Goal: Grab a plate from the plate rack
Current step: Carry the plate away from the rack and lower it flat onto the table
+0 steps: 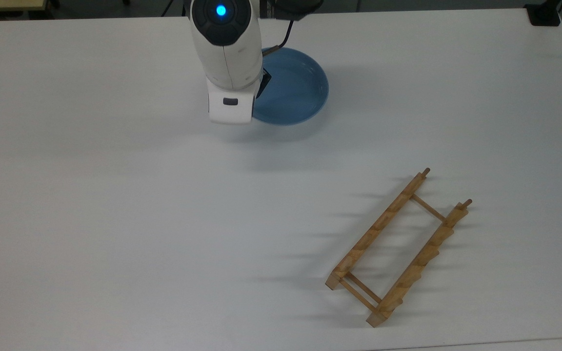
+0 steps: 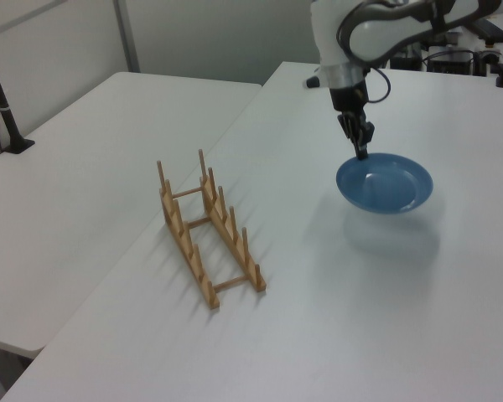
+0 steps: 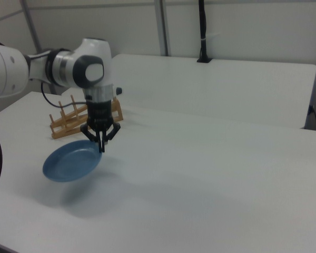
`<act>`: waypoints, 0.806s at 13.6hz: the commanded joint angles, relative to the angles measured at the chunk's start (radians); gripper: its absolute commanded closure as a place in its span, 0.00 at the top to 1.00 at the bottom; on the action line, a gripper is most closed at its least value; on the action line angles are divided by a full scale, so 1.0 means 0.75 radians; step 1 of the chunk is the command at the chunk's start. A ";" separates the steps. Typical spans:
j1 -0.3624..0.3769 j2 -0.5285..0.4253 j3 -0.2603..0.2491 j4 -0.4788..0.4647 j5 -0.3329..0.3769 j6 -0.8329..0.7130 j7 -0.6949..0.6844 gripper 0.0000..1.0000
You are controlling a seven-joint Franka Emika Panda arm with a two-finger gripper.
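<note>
The light-blue plate [image 1: 293, 90] [image 2: 386, 184] [image 3: 71, 163] hangs nearly level a little above the white table, well away from the rack. My gripper [image 2: 362, 153] [image 3: 100, 149] is shut on the plate's rim, fingers pointing down. In the top view the white arm covers the gripper and the plate's left edge. The wooden plate rack [image 1: 398, 248] [image 2: 207, 234] [image 3: 81, 120] stands with nothing in it, at the top view's lower right and the left view's middle left.
The white table [image 1: 115, 219] joins a second table [image 2: 75, 159] at the left view's left. A black post [image 2: 2, 100] is clamped there, and another black post [image 3: 203, 31] stands at the back in the right view.
</note>
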 commanded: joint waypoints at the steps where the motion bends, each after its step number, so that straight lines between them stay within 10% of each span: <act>1: 0.003 -0.007 0.003 -0.125 -0.008 0.155 -0.091 0.00; 5: 0.005 0.077 0.003 -0.125 -0.008 0.254 -0.087 0.06; 9: 0.001 0.061 0.001 -0.095 -0.003 0.229 0.013 0.96; 11: 0.001 0.018 -0.001 -0.066 -0.005 0.188 0.140 1.00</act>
